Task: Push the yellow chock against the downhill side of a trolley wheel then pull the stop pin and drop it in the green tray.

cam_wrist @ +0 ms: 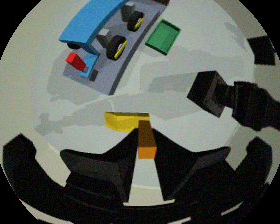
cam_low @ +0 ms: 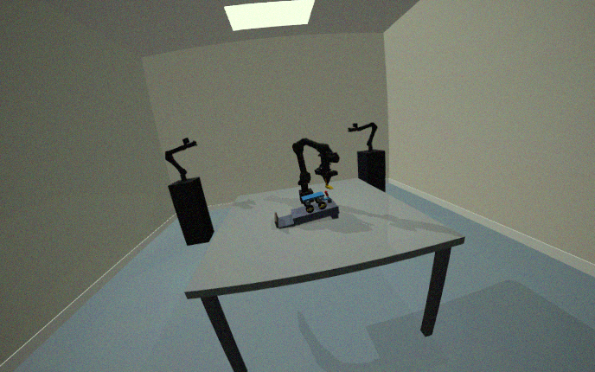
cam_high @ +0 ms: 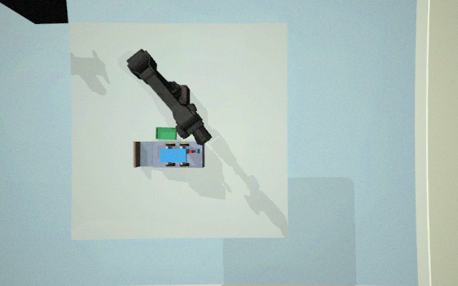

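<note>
My gripper (cam_low: 326, 179) (cam_wrist: 144, 131) is shut on the orange handle of the yellow chock (cam_low: 329, 187) (cam_wrist: 122, 121), held in the air above and beside the ramp's uphill end; the black rubber base cannot be made out. The blue trolley (cam_high: 172, 155) (cam_low: 312, 196) (cam_wrist: 93, 20) stands on the grey ramp (cam_high: 146, 156) (cam_low: 302, 218) (cam_wrist: 102, 84) on its black wheels. The red-headed stop pin (cam_high: 192, 151) (cam_low: 326, 192) (cam_wrist: 75, 62) stands at its uphill end. The green tray (cam_high: 166, 134) (cam_wrist: 162, 37) is empty, beside the ramp on the arm base's side.
A brown end board (cam_high: 136, 154) (cam_low: 276, 220) stands at the ramp's low end. My arm's dark base (cam_high: 185, 94) (cam_wrist: 207, 93) is on the table beyond the tray. Two other arms stand on black pedestals (cam_low: 192, 210) (cam_low: 371, 169) off the table.
</note>
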